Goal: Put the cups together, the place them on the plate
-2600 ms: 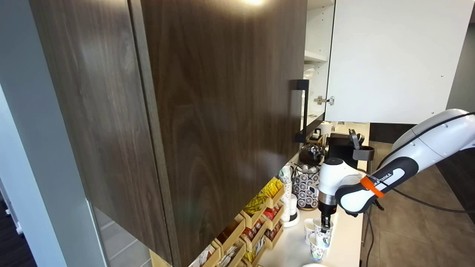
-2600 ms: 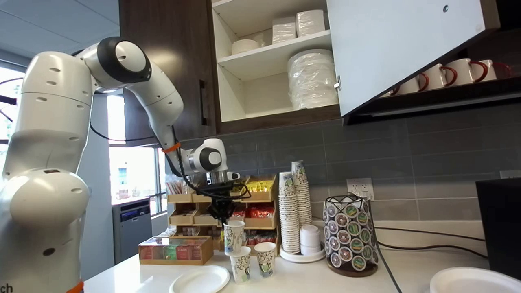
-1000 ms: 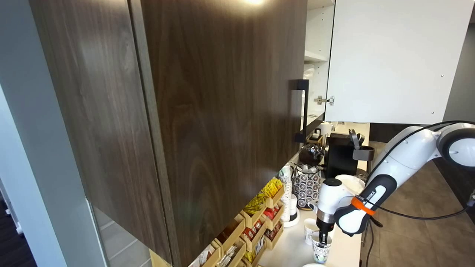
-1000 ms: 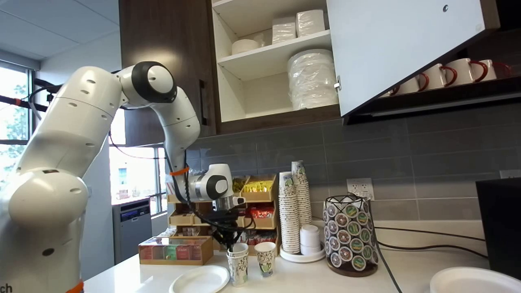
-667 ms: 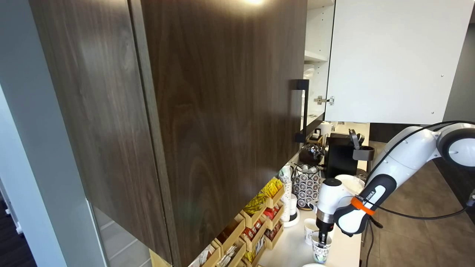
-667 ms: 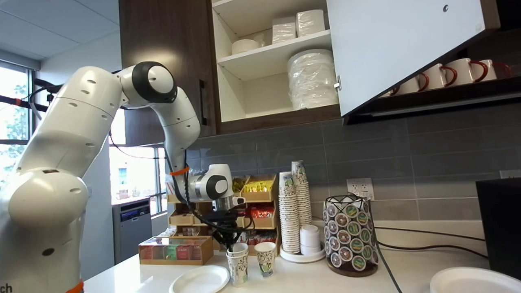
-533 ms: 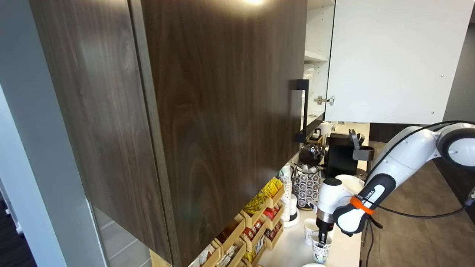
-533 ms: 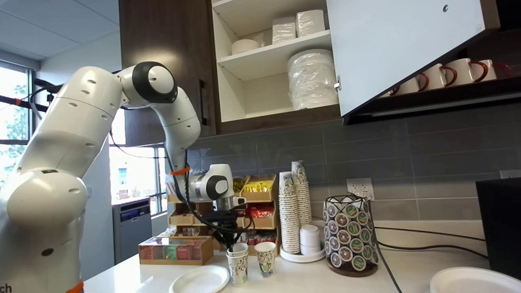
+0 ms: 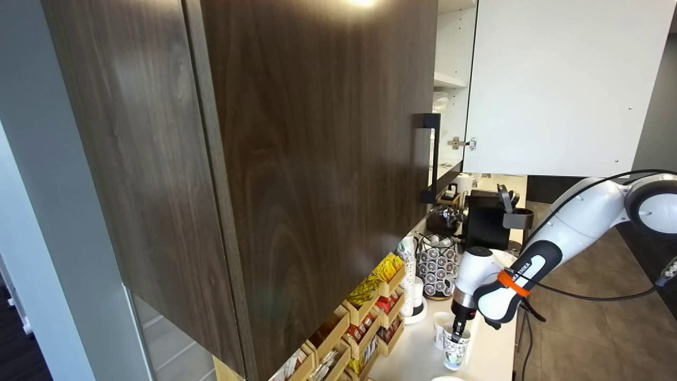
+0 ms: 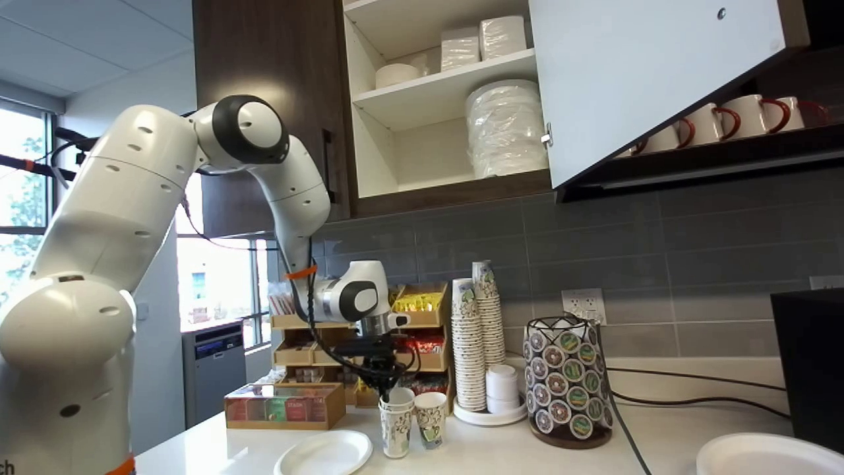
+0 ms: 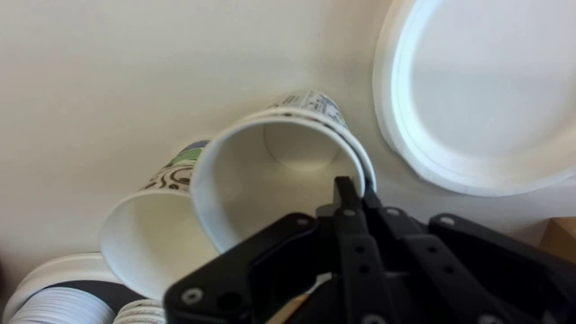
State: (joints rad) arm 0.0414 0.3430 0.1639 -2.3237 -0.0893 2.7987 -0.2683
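Along a kitchenette's white countertop [image 10: 501, 456], two nested patterned paper cups [image 10: 395, 433] are between a loose paper cup [image 10: 432, 421] and the white plate [image 10: 324, 452]. The gripper [image 11: 357, 186] clamps the inner cup [image 11: 252, 180] at its rim; it should be light and easily crushed, so pinch gently.

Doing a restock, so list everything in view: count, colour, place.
nested cups: two, patterned white, beside plate
single cup: one, patterned white, beside nested cups
plate: one, white, on counter
round dish: count unclear, white, on counter
cup stacks: two, patterned white, by snack rack
snack rack: one, tan, on counter
tea box: one, tan, near snack rack
pod holder: one, dark, on counter
mugs: at least four, white, on shelf
cupboard: one, brown, above counter
gripper: one, black, astride nested cups' rim
arm: one, white, over counter
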